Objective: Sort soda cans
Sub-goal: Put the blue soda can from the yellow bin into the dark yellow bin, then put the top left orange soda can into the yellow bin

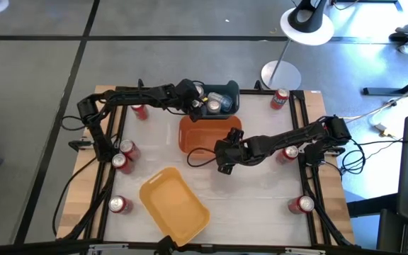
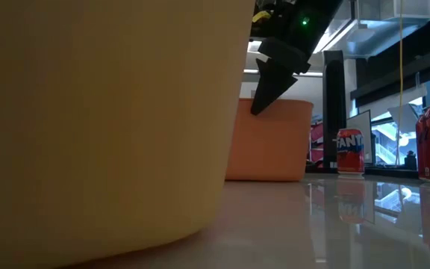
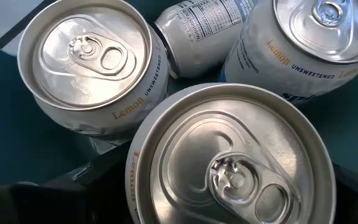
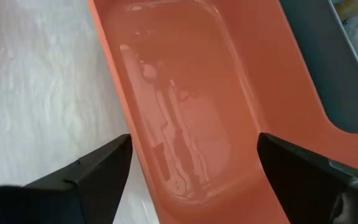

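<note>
- High view shows the left end effector (image 1: pixel 193 107) over the dark bin (image 1: pixel 227 91) at the far edge of the worktop (image 1: pixel 261 191); silver cans (image 3: pixel 92 68) sit inside it.
- Its fingers are apart; the nearest silver can (image 3: pixel 229 162) sits right beneath it.
- Right end effector (image 4: pixel 191 165) hangs with fingers spread wide and empty above the near end of the orange bin (image 4: pixel 191 93), which holds nothing.
- Red cans (image 1: pixel 124 154) stand scattered near the worktop's edges, two at the left right beside each other; a yellow bin (image 1: pixel 174 205) lies nearer the front.
- Cans are probably light, thin-walled, smooth and easily dented; gripping across the body below the rim seems safest.
- Worktop looks glossy, so cans may slide.
</note>
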